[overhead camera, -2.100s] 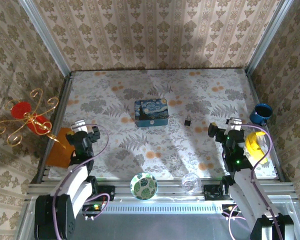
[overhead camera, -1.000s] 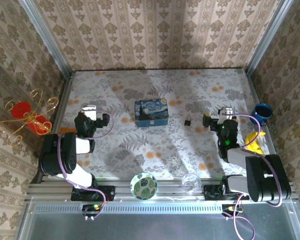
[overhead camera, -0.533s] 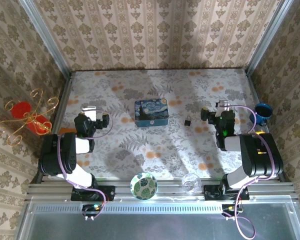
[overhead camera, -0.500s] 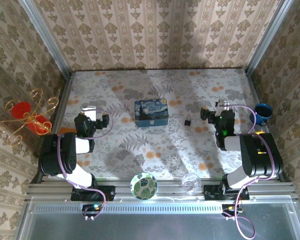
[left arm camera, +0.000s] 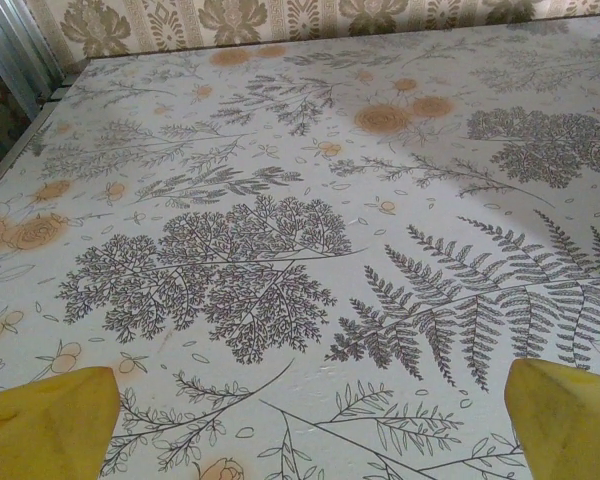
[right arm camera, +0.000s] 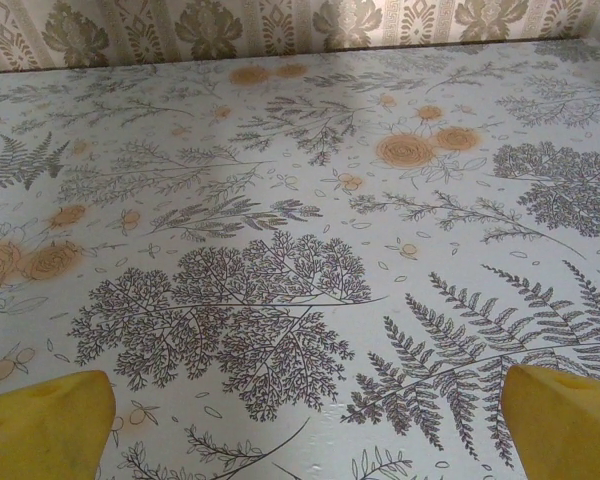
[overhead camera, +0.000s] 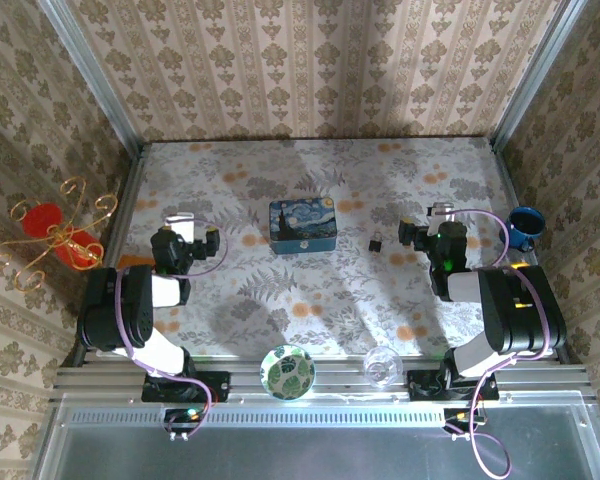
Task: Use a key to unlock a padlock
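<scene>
Hanging wide open, nothing held: left gripper [left arm camera: 310, 420], right gripper [right arm camera: 305, 420]. Tiny padlock [overhead camera: 377, 241] was seen near right gripper; risked being skidded across bench [overhead camera: 310, 290] if clipped off-centre.

Surface [overhead camera: 410, 175] cover: printed floral sheet, matt, fine pebbly grain. Padlock [overhead camera: 377, 241]: dark and silver metal. Tin [overhead camera: 302, 224]: painted metal, slight gloss. My fingertips [left arm camera: 45, 425] are yellow, matt, plastic-looking. Front rail [overhead camera: 335, 385]: brushed bare metal. Candle holder [overhead camera: 52, 236]: shiny gold wire.
</scene>
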